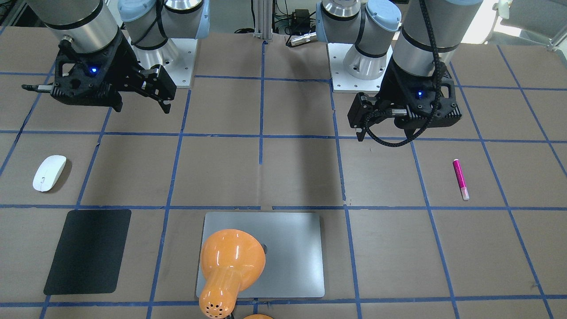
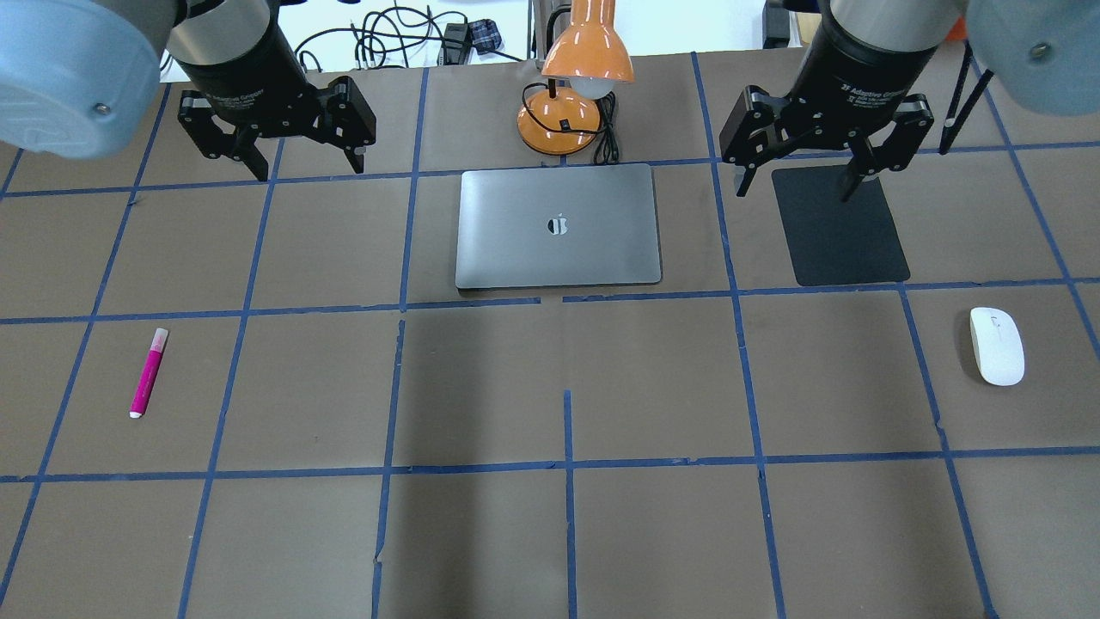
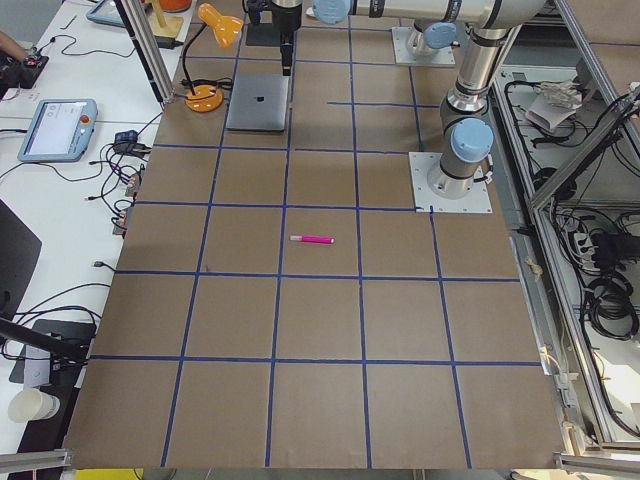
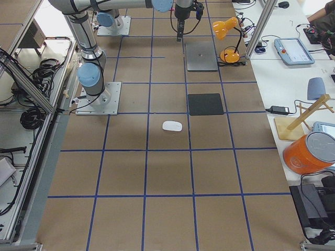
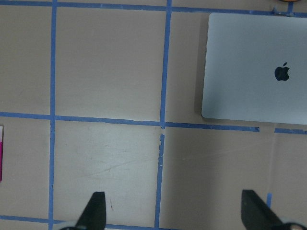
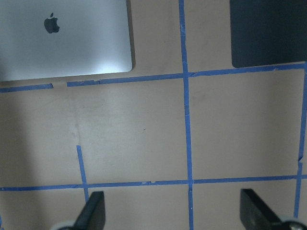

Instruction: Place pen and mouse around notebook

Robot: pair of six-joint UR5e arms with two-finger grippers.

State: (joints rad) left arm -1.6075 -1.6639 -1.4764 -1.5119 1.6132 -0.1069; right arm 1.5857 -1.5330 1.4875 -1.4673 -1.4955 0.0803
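Presumably the first pick is the step in hand, nothing being lifted yet. For the left gripper (image 2: 307,168), I would judge it best to travel out over the pen (image 2: 148,372), turn the wrist so the fingers straddle the barrel crosswise, and close at mid-length (a thin round body may roll or slip if caught near the cap). The same logic holds for the right gripper (image 2: 796,191): take the mouse (image 2: 997,346) across its narrow width, since the smooth shell could squirt out of an end-on pinch. Both pincers have their jaws spread wide, hold nothing and touch nothing, and hang above the table (image 2: 567,516); both wrist views show bare paper between the fingertips. Beyond them, the notebook (image 2: 559,225) lies closed and flat at the centre, with an orange lamp (image 2: 567,86) just behind it. A black mat (image 2: 846,232) sits beyond the right gripper and to its right. The pen lies well apart on the robot's left, its pale end pointing away from the robot. The mouse rests well apart on the right, nearer the robot than the mat.
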